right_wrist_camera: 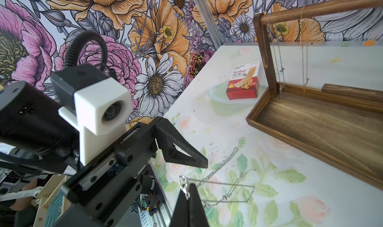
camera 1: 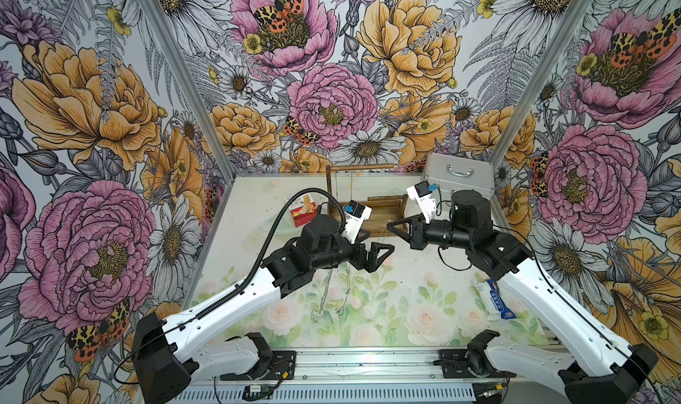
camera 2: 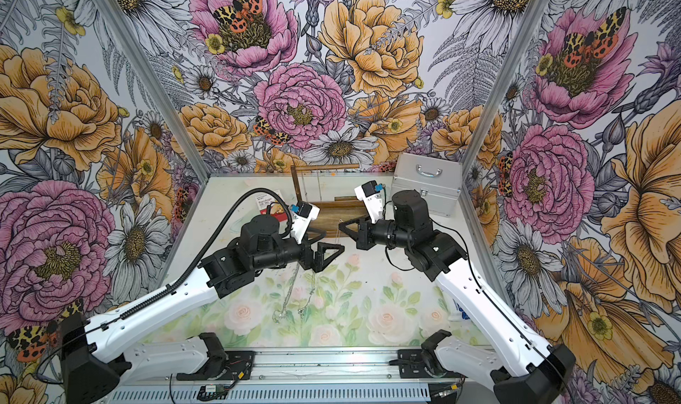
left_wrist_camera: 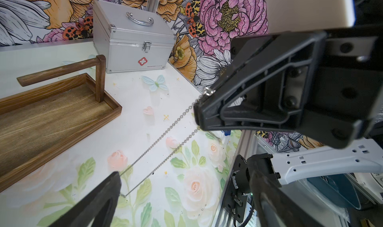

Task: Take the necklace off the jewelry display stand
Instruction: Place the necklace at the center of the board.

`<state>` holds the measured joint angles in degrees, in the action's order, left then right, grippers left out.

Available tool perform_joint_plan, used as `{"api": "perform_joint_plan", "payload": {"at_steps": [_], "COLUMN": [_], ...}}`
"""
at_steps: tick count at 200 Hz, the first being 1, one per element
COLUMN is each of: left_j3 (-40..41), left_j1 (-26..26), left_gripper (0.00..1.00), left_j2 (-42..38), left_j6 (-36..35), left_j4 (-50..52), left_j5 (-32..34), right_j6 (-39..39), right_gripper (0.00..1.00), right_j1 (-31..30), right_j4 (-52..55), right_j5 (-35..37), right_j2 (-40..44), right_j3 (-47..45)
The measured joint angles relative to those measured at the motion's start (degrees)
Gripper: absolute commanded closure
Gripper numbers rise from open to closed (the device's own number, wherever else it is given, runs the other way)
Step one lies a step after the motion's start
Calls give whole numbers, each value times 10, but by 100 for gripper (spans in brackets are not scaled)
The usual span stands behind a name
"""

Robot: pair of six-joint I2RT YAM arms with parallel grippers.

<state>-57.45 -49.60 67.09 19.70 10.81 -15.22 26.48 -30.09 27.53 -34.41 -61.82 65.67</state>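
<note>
right gripper point(left_wrist_camera: 198, 114) pinches the silver necklace point(left_wrist_camera: 158, 138) at its clasp beside the jewelry display stand point(left_wrist_camera: 62, 112); left gripper point(camera 1: 381, 242), jaws wide, is near its loop but holds nothing.

You've got a stained-wood jewelry display stand point(left_wrist_camera: 51, 120), grain visible, satin finish. Your necklace point(left_wrist_camera: 165, 130) is fine silvery metal chain with bright glints. The case point(left_wrist_camera: 124, 47) has smooth matt metal panels and a polished handle point(left_wrist_camera: 139, 22). The bandage box point(right_wrist_camera: 244, 81) is glossy printed card. The right gripper point(left_wrist_camera: 199, 114) is matt black ribbed plastic. The camera mount point(right_wrist_camera: 99, 110) is matt white plastic. The table point(left_wrist_camera: 134, 103) is a smooth printed sheet with low sheen.
</note>
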Motion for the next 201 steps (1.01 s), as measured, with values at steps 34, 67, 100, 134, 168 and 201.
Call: {"api": "perform_joint_plan", "payload": {"at_steps": [34,67,100,134,168,201], "left_j3": [0,0,-1,-5,-5,-5], "left_j1": [14,17,17,17,17,19], "left_gripper": [11,13,18,22,28,39], "left_j2": [33,57,74,92,112,135], "left_j6": [7,7,2,-3,-6,-6], "left_j4": [-12,-18,-21,-30,-46,-65], "left_j5": [-29,-40,-49,-58,-71,-88], "right_j6": [0,0,0,0,0,0], "right_gripper": [100,100,100,100,100,100], "right_j1": [0,0,0,0,0,0], "right_j4": [1,1,1,1,1,1], "right_j5": [-1,-4,-9,-14,-16,-19], "right_j2": [2,2,2,2,2,2], "right_j3": [0,0,0,0,0,0]}}
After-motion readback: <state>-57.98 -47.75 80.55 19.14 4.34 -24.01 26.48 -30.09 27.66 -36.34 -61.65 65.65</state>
